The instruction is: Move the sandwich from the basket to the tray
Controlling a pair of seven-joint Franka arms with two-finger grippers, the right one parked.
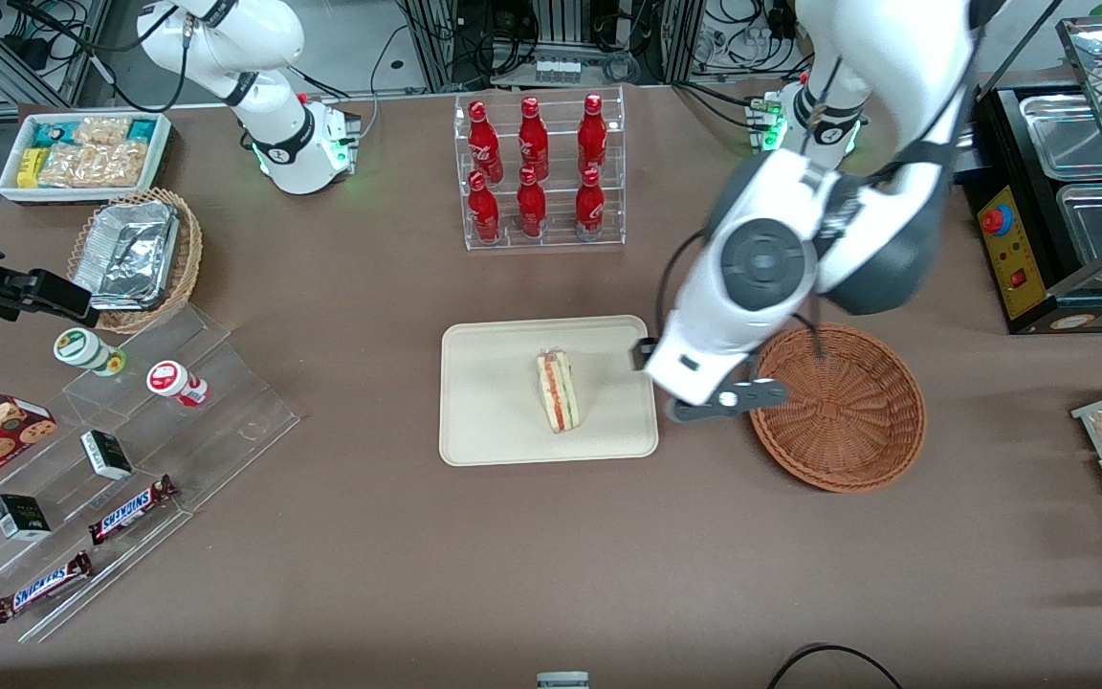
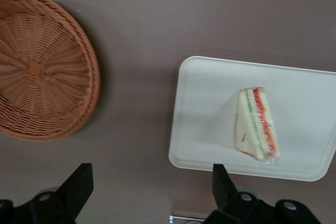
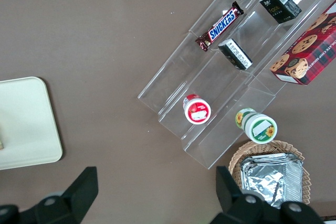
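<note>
The hand (image 2: 149, 192), nearest the wrist camera, hangs spread wide and empty above bare counter (image 1: 513, 555) between the basket (image 1: 838, 407) and tray (image 1: 484, 421), with the sandwich (image 1: 559, 390) already lying mid-tray at frame centre, long axis along the tray's short side.
</note>
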